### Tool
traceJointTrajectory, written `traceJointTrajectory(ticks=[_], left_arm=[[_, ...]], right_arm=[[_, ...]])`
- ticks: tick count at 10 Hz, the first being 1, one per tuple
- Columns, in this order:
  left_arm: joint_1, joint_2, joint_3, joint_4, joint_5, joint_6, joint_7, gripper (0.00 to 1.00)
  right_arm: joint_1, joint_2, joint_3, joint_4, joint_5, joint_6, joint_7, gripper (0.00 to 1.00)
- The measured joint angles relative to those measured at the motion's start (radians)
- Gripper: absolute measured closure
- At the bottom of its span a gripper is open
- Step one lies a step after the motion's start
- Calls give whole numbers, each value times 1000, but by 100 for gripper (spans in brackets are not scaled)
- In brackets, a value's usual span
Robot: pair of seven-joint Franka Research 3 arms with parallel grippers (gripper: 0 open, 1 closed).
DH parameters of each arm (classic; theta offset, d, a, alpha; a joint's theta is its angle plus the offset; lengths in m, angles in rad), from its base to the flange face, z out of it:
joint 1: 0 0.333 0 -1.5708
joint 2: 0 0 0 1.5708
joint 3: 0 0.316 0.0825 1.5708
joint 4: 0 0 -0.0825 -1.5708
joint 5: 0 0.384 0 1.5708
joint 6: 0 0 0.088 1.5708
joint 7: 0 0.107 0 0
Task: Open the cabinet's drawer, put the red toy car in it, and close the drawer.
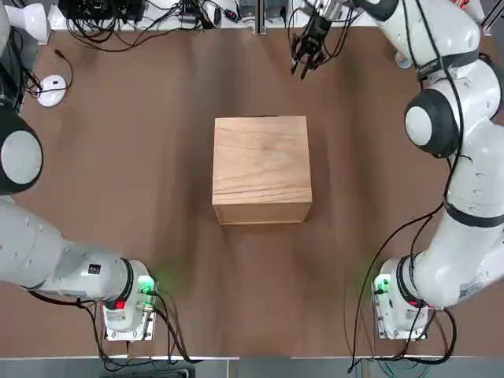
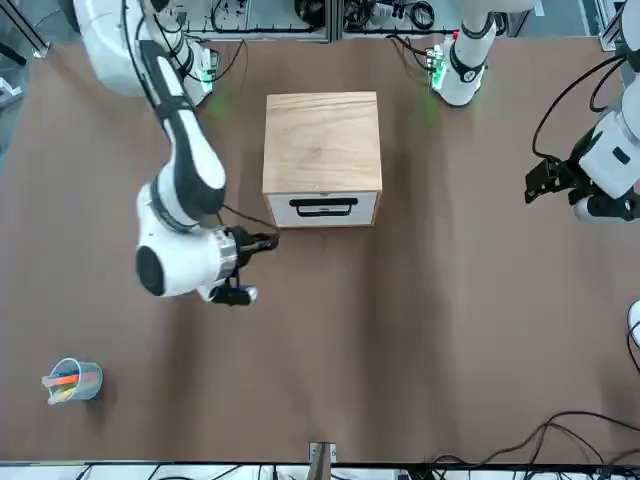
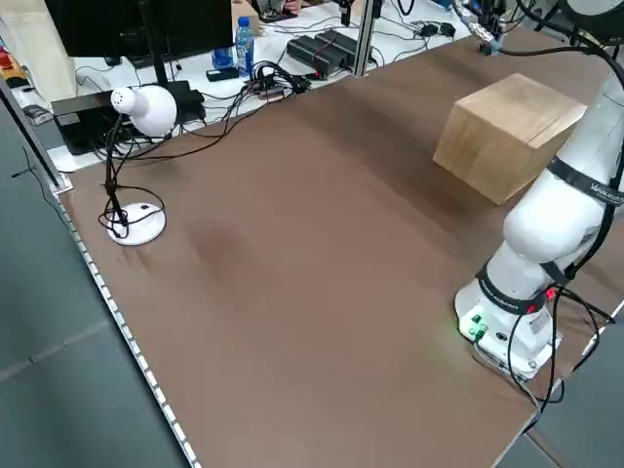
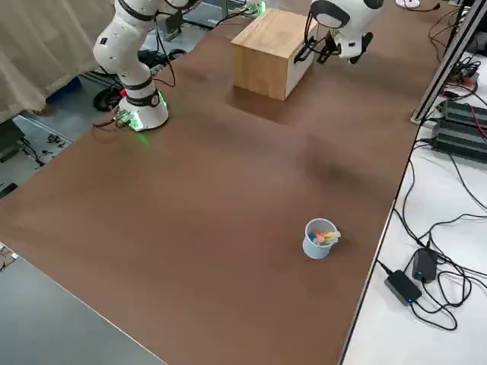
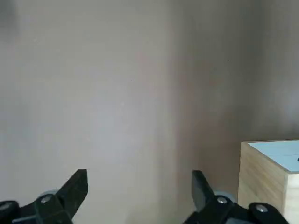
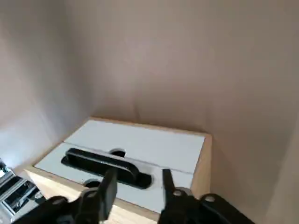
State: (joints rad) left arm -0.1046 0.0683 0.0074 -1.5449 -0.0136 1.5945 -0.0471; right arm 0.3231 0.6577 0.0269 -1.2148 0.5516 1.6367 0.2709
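I have the cabinet [image 1: 261, 169] at the middle of the table [image 1: 157, 157], its drawer [image 2: 322, 208] on the far face, away from the arm bases. The right gripper [image 2: 262, 243] sits just off that face, toward my right. The left gripper [image 2: 535, 182] hangs well apart on my left.

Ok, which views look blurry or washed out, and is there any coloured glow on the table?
Both wrist views look soft and pale; in the right wrist view the cabinet front is hazy. In the top view green light from both arm bases tints the table.
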Motion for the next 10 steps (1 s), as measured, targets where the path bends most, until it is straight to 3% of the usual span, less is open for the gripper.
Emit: traceJointTrajectory(ticks=[3,5,8,10], left_arm=[[0,0,0,0,0,0,0,2],[0,1,-1,0,0,0,0,2],[-1,7,-2,0,0,0,0,2],[-1,13,-2,1,0,0,0,2]], right_arm=[[-97,-4,-4,49,-109,3,-108,0],[-160,-39,-6,70,-194,2,-118,0],[-213,-145,-5,74,-509,-57,-124,0],[-260,-184,-5,74,-550,-65,-123,0]])
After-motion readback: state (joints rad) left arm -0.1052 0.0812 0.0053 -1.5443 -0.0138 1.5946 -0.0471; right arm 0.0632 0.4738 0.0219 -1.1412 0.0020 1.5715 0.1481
